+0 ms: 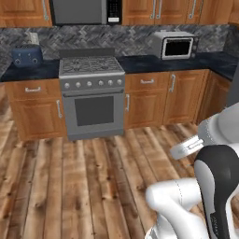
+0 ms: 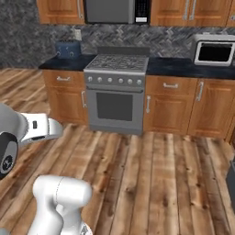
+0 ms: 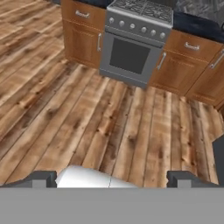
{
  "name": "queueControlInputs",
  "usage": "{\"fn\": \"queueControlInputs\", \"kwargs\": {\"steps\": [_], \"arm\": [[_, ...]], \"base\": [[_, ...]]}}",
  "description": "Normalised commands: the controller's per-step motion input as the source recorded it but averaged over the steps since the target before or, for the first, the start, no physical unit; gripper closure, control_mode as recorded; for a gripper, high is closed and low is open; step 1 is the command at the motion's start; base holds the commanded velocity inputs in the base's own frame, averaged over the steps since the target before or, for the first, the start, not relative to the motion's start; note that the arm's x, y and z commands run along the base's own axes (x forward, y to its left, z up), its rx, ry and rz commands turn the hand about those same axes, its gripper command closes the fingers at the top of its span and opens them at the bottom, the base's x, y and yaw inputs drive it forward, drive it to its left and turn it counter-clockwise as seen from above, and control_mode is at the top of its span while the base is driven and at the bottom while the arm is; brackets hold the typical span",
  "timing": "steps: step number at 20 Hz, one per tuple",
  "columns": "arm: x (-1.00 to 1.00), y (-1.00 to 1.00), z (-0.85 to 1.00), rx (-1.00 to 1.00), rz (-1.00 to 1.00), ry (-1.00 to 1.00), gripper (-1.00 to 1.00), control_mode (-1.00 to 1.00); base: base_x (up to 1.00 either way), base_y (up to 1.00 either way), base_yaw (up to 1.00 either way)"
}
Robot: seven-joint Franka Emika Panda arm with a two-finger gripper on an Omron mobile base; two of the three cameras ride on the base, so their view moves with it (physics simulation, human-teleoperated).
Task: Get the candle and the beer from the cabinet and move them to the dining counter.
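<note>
Kitchen stove (image 1: 92,95), fingers (image 3: 41,179) wide apart

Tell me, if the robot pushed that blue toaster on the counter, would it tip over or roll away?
Probably neither. The blue toaster looks boxy and squat with a flat bottom, so it would likely slide on the dark counter rather than roll. It sits close to the backsplash, so a push backward would probably stop quickly.
</note>
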Motion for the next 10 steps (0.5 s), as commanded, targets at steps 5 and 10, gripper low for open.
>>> {"fn": "queueControlInputs", "kwargs": {"steps": [5, 10], "arm": [[0.00, 0.00, 0.00, 0.00, 0.00, 0.00, -1.00, 1.00], [0.00, 0.00, 0.00, 0.00, 0.00, 0.00, -1.00, 1.00]], "base": [[0.91, 0.07, 0.00], [0.92, 0.07, 0.00]]}}
